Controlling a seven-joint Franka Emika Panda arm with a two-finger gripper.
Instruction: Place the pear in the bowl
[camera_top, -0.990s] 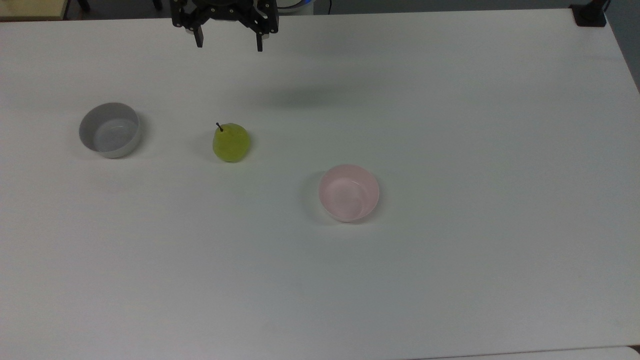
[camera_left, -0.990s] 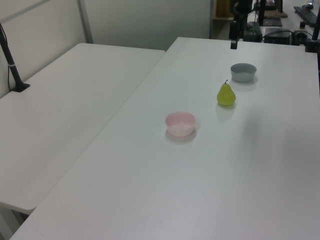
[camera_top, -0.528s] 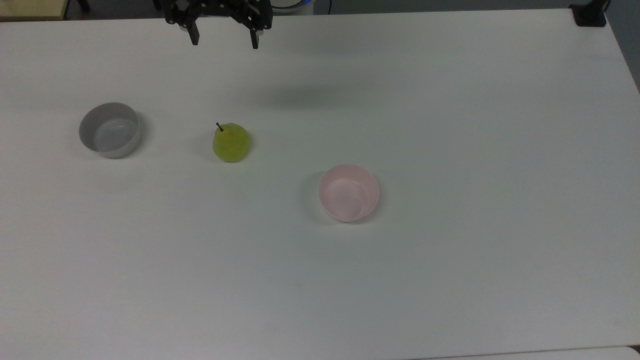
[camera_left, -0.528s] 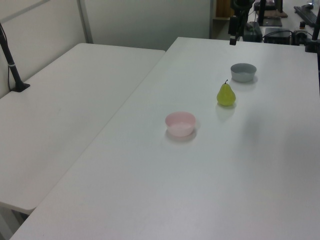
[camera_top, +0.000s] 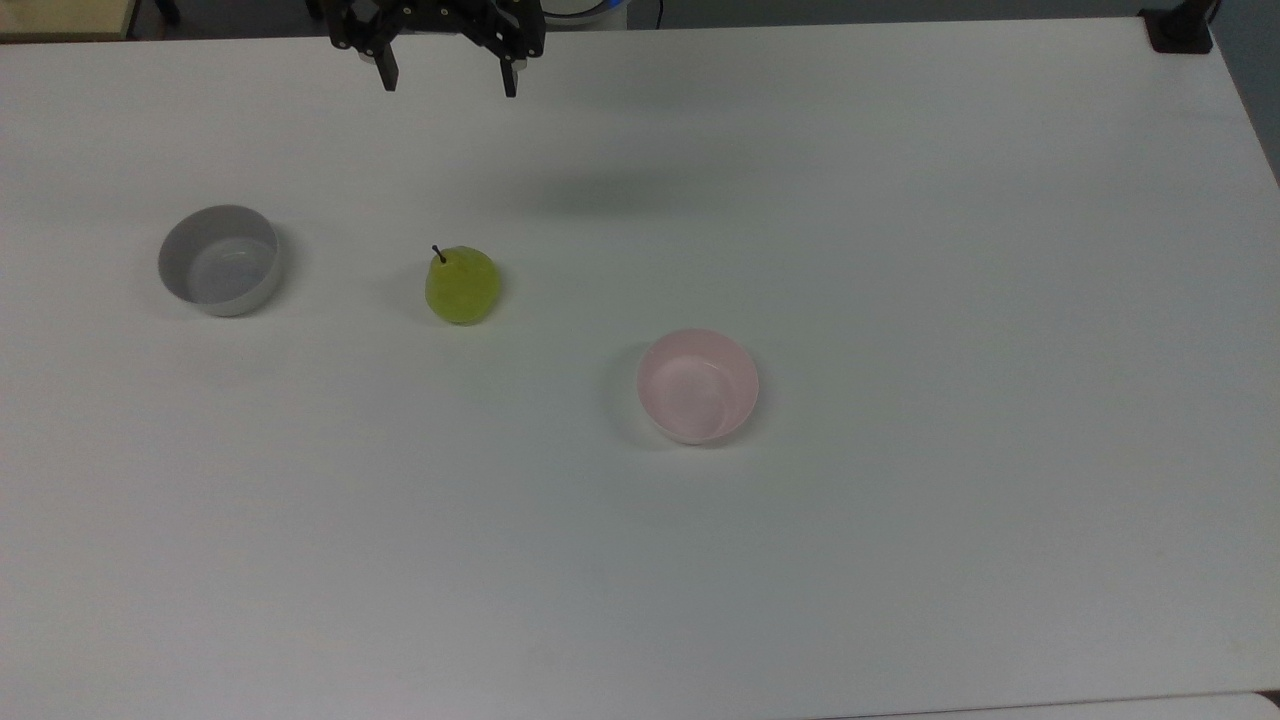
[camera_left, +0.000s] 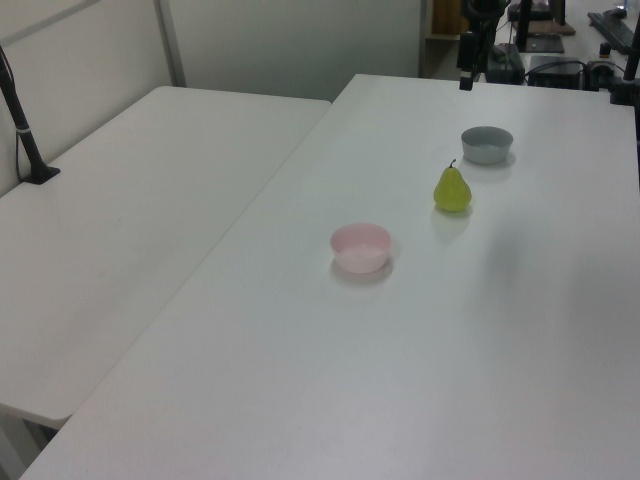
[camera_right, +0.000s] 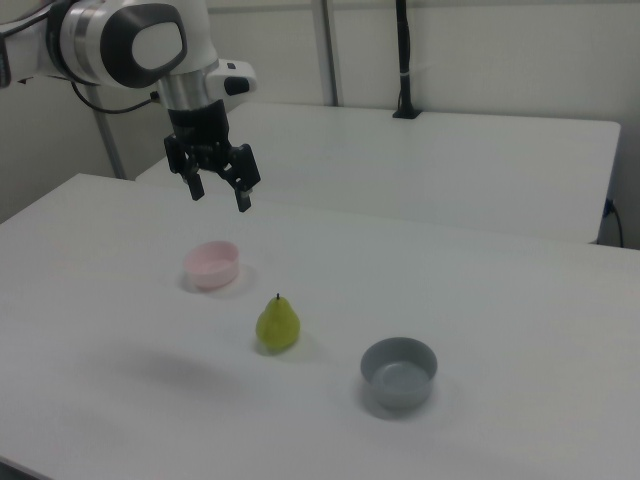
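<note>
The yellow-green pear (camera_top: 462, 286) stands upright on the white table (camera_top: 900, 250), its dark stem pointing up (camera_left: 452, 189) (camera_right: 278, 324). The pale pink bowl (camera_top: 698, 386) sits apart from it, to the top view's lower right, with nothing inside (camera_left: 360, 247) (camera_right: 212, 264). My gripper (camera_top: 449, 88) hangs open high above the table, at the top view's upper edge beyond the pear. In the right view the gripper (camera_right: 219, 194) is up in the air, with nothing between its black fingers.
A grey bowl (camera_top: 219, 260) of similar size stands at the top view's left of the pear (camera_right: 399, 372). A second white table (camera_left: 120, 220) adjoins on the left view's left. A black post (camera_right: 404, 60) stands at the back in the right view.
The gripper rose a little and drifted slightly toward the top view's upper left early on, then held still. Pear and bowls have not moved.
</note>
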